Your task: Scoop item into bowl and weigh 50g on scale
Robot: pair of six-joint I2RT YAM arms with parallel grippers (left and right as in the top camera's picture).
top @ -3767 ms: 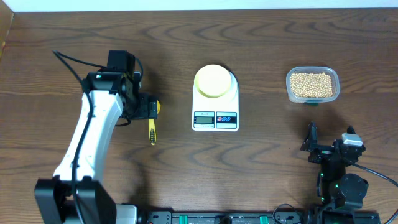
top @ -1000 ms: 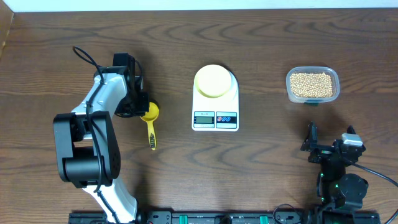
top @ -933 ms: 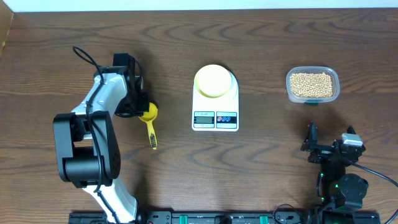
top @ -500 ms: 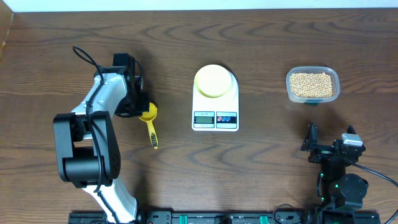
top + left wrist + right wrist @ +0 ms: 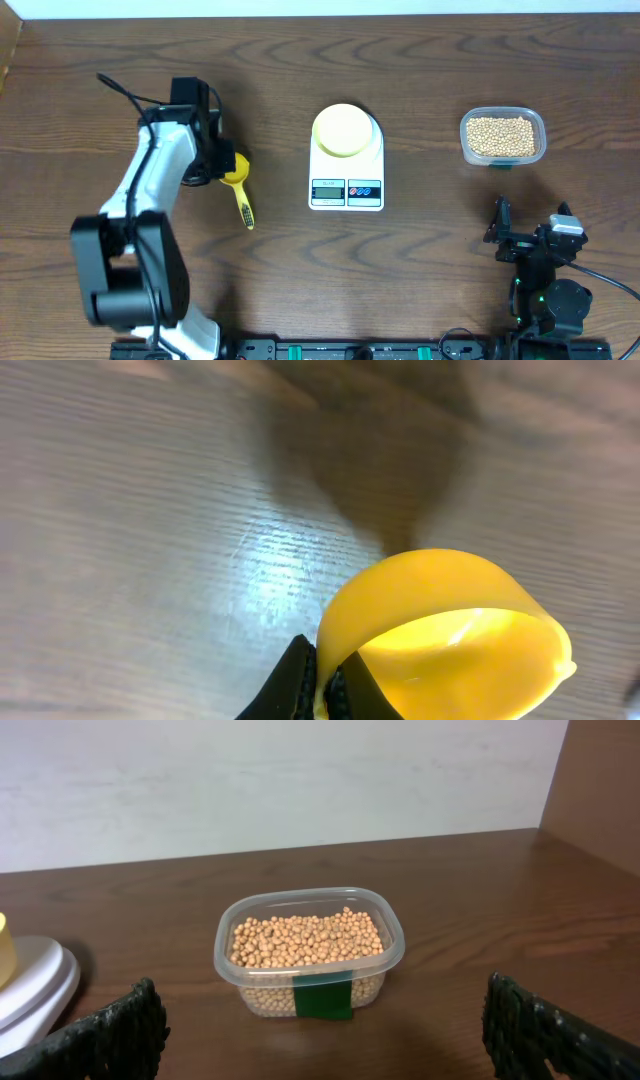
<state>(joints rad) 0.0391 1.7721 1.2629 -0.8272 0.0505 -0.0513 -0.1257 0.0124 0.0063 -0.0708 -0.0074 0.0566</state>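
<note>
Pinching the yellow scoop (image 5: pixel 450 650) by the thin rim of its cup with the left hand (image 5: pixel 325 685), pressing both black fingertips together on that wall with no gap showing. Holding the cup empty and tipped, seemingly just clear of the worktop (image 5: pixel 420 280) judging by the shadow beneath it, and letting the handle hang back from the hand toward the near edge. Probably gripping at the rim because it offers the one thin edge standing up to be pinched. Judging this a loose hold for digging into a heap, with the handle free to swing.

Leaving the scale (image 5: pixel 346 170) well apart to the right of that hand, carrying the bowl (image 5: pixel 342 130) centred on its platform, presumably so that the reading can be watched while pouring. Showing nothing inside the bowl yet.

Leaving the item (image 5: pixel 305 938) farther right again, heaped in the clear container (image 5: pixel 395 945), sitting straight ahead of the right hand (image 5: pixel 325 1040) and near it, well away from the left hand and its scoop. Holding the right hand raised by the near edge, spreading its fingers fully apart, gripping nothing and touching nothing, perhaps waiting to steady the container.
</note>
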